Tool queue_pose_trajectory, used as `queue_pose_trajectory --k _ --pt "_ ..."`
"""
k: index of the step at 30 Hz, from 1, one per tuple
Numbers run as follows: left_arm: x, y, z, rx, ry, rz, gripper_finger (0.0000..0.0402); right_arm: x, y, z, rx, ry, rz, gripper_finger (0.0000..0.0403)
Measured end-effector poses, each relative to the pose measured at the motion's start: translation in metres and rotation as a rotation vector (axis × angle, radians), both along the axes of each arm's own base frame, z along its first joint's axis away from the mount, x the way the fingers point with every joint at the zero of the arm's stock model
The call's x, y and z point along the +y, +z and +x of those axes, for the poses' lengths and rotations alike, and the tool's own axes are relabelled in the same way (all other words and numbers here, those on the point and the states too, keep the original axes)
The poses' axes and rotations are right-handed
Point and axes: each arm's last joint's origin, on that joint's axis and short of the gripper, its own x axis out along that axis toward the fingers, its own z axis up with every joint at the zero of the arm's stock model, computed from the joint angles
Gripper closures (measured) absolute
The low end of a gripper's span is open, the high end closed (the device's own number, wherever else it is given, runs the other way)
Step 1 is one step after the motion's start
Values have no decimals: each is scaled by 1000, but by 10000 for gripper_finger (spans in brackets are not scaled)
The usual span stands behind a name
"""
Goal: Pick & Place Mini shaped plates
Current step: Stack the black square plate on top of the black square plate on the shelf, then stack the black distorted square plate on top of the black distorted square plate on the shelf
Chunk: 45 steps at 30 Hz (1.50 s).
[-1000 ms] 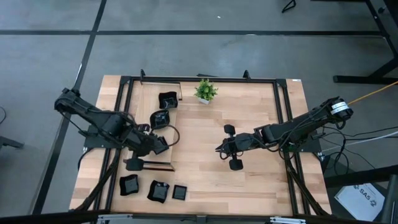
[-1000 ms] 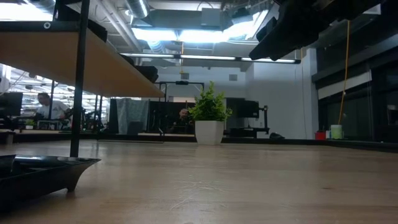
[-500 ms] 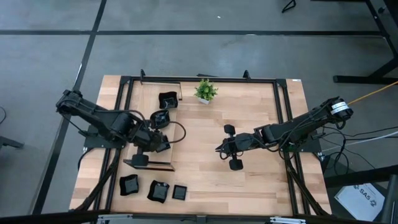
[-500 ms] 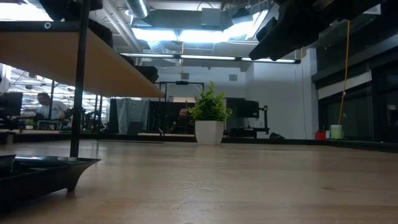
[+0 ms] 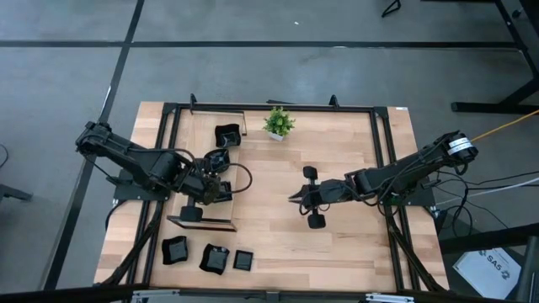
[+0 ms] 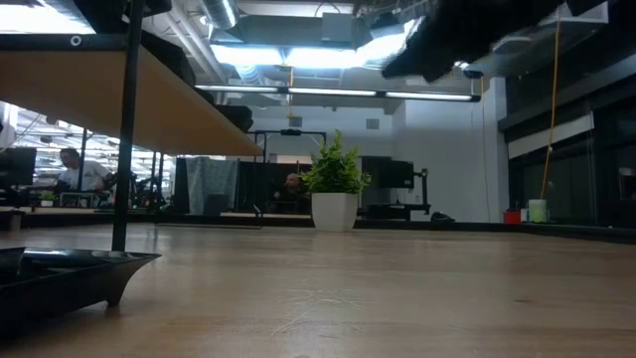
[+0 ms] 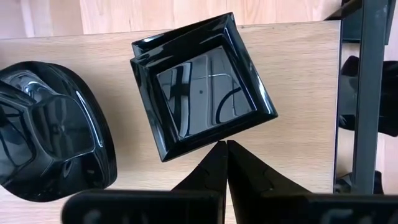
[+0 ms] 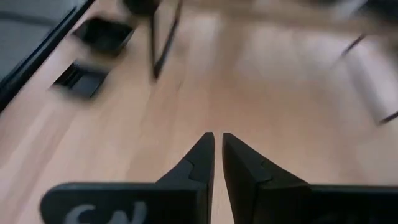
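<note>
At centre left of the high view, the left gripper [image 5: 217, 178] was seen clenched and empty, poised beside a square plate [image 5: 217, 158], with a rounded plate [image 5: 226, 134] just above. Three more plates [image 5: 209, 256] were counted along the lower left edge. Right of centre, the right gripper [image 5: 296, 199] was nearly closed, holding nothing, above bare wood

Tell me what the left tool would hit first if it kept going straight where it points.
Probably the square black plate: the left tool, shut, points at its near rim. How far above it cannot be told.
</note>
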Motion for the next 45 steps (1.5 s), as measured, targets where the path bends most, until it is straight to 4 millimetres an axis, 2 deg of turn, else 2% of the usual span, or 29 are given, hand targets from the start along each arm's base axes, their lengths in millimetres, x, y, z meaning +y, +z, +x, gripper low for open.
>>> queue_pose_trajectory --k 5,8,12,17,22,25,29,33,37,41,45 --pt "0 0 0 -2 1 -1 398 -6 13 17 -214 -22 -102 370" --pt "0 0 0 -5 2 -2 398 -16 9 32 -288 -16 -77 370" --pt "0 0 1 -13 8 14 398 -25 -5 65 -258 -31 -71 370" --pt "0 0 1 -14 9 17 398 -22 -17 110 -218 15 -104 370" --pt "0 0 1 -14 9 17 398 -23 -16 133 -144 19 -128 370" --pt "0 6 1 -28 0 0 398 -24 -13 133 -69 20 -138 370" --pt "1 24 -9 -119 -25 -4 398 -25 -1 122 -36 23 -140 370" --pt "4 45 -33 -310 -30 18 398 -27 1 106 14 12 -118 370" --pt "10 61 -60 -527 -36 -37 398 -30 -3 91 17 -8 -79 370" --pt "18 57 -82 -684 -56 -102 398 -30 -10 78 11 -24 -26 370" --pt "26 38 -98 -815 -47 -171 398 -23 -20 72 23 -17 -1 370"
